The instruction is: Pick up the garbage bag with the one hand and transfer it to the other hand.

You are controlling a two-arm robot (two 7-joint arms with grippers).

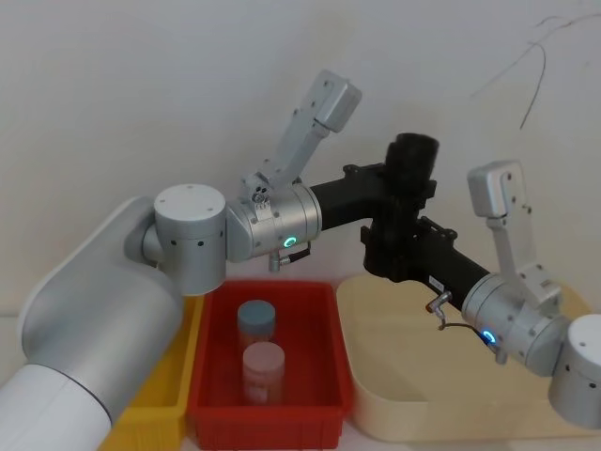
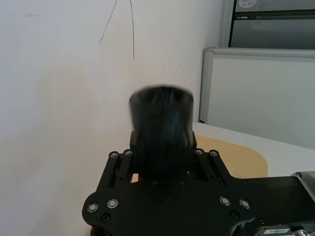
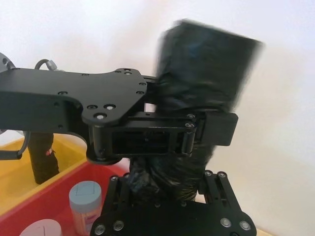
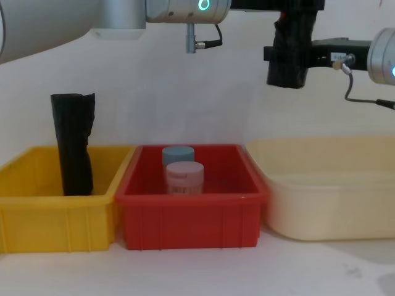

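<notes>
The garbage bag (image 1: 414, 160) is a black roll held upright in the air above the bins, also seen in the chest view (image 4: 291, 37). My left gripper (image 1: 409, 188), on the green-lit arm, reaches in from the left and is shut around the roll's middle (image 2: 161, 118). My right gripper (image 1: 394, 246), on the blue-lit arm, comes up from the right and is shut on the roll's bunchy lower end (image 3: 162, 179). In the right wrist view the left gripper (image 3: 197, 130) crosses the bag (image 3: 206, 64) just above my right gripper (image 3: 165, 191).
Below stand a red bin (image 1: 324, 299) with two lidded jars (image 1: 255, 321), a yellow bin (image 4: 37, 203) with a thicker black roll (image 4: 73, 142) standing in it, and a beige tray (image 1: 441, 385) at the right. A white wall is close behind.
</notes>
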